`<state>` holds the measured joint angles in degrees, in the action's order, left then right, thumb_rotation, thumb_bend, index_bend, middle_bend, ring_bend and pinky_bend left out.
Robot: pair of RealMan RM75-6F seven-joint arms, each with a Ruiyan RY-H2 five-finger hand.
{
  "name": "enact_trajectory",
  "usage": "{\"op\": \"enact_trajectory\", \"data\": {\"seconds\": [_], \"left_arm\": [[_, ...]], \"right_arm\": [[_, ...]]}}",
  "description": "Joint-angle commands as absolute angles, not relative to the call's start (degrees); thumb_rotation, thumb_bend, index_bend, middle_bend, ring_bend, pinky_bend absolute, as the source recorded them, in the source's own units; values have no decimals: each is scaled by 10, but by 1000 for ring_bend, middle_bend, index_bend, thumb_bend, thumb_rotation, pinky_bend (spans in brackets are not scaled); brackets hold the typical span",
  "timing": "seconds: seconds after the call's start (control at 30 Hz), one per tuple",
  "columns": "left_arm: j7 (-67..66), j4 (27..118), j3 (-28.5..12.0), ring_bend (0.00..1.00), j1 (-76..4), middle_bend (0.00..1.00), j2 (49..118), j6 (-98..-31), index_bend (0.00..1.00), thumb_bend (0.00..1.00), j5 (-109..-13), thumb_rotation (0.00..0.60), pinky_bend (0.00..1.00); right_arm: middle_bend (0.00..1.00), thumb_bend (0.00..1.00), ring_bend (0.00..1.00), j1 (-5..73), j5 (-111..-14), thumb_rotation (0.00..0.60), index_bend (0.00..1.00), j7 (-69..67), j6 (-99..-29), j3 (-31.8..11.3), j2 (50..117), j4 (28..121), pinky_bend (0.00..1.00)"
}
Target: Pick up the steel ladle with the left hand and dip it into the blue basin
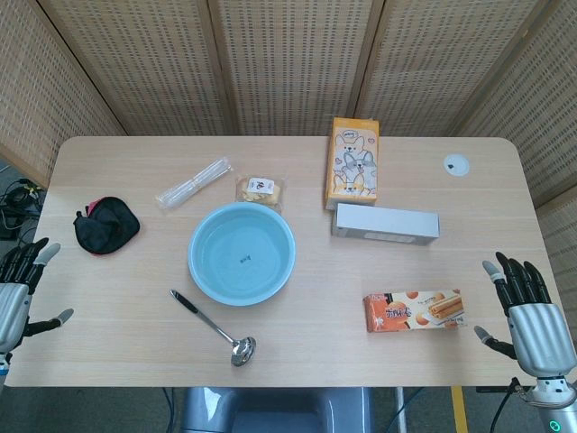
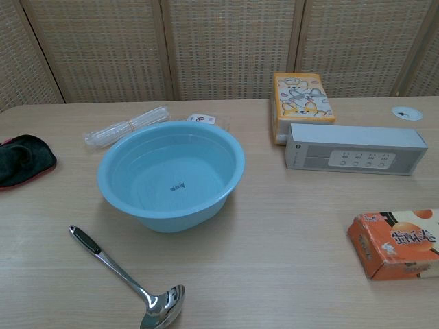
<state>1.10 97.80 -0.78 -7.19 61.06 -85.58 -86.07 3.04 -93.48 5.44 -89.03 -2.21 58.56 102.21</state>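
Note:
The steel ladle (image 1: 215, 327) (image 2: 127, 277) lies flat on the table just in front of the blue basin, its black-tipped handle pointing far-left and its bowl near the front edge. The blue basin (image 1: 200, 273) (image 2: 118, 190) stands upright mid-table and looks empty. My left hand (image 1: 20, 290) hovers open at the table's left edge, well to the left of the ladle, fingers spread. At the right front edge, my right hand (image 1: 527, 311) is open too, holding nothing. Neither hand shows in the chest view.
A black cloth pouch (image 1: 105, 224) lies at the left. Behind the basin are a clear plastic packet (image 1: 193, 182) and a snack pack (image 1: 261, 189). An orange carton (image 1: 352, 162), a grey box (image 1: 386, 222) and an orange biscuit box (image 1: 414, 309) sit on the right.

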Motion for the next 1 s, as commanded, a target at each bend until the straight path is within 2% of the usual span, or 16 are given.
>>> {"op": "enact_trajectory", "data": {"seconds": [0.03, 0.2, 0.23, 0.3, 0.33, 0.37, 0.43, 0.47, 0.5, 0.57, 0.67, 0.83, 1.0], "left_arm": [[10, 978, -8, 0, -72, 0, 611, -853, 0, 0, -861, 600, 0], [6, 972, -5, 0, -78, 10, 614, -841, 0, 0, -871, 600, 0], [7, 971, -5, 52, -84, 110, 617, -833, 0, 0, -878, 600, 12], [13, 963, -4, 305, -94, 407, 624, -819, 0, 0, -886, 600, 199], [13, 948, -4, 511, -105, 598, 634, -807, 0, 0, -897, 600, 395], [11, 936, -3, 661, -114, 717, 643, -795, 6, 0, -903, 600, 599], [12, 918, 4, 818, -135, 847, 654, -757, 69, 0, -914, 600, 830], [16, 915, 8, 875, -146, 901, 654, -737, 134, 0, -917, 600, 916], [19, 912, 11, 900, -156, 927, 654, -716, 182, 0, -919, 600, 956], [13, 903, 12, 932, -173, 965, 658, -687, 286, 0, -918, 600, 999], [-17, 876, 14, 938, -204, 973, 681, -632, 347, 0, -915, 600, 1000], [-27, 831, 16, 938, -247, 974, 733, -565, 362, 14, -913, 600, 1000], [-27, 804, 12, 938, -265, 974, 769, -559, 349, 141, -920, 600, 1000]], "right_arm": [[0, 0, 0, 31, -934, 600, 0, 52, -889, -22, 584, 1023, 0], [0, 0, 0, 30, -934, 600, 0, 46, -891, -22, 581, 1024, 0], [0, 0, 0, 29, -935, 600, 0, 44, -893, -22, 580, 1024, 0], [0, 0, 0, 29, -936, 600, 0, 42, -893, -22, 580, 1024, 0], [0, 0, 0, 30, -936, 600, 0, 43, -892, -22, 580, 1025, 0], [0, 0, 0, 30, -936, 600, 0, 44, -890, -21, 581, 1025, 0], [0, 0, 0, 32, -935, 600, 0, 49, -886, -21, 583, 1024, 0], [0, 0, 0, 33, -934, 600, 0, 50, -884, -22, 585, 1024, 0], [0, 0, 0, 34, -932, 600, 0, 51, -882, -22, 586, 1023, 0], [0, 0, 0, 35, -928, 600, 0, 53, -880, -23, 588, 1022, 0], [0, 0, 0, 36, -917, 600, 0, 56, -875, -27, 590, 1019, 0], [0, 0, 0, 40, -909, 600, 0, 58, -865, -28, 592, 1020, 0], [0, 0, 0, 41, -909, 600, 0, 63, -864, -27, 594, 1020, 0]]}}
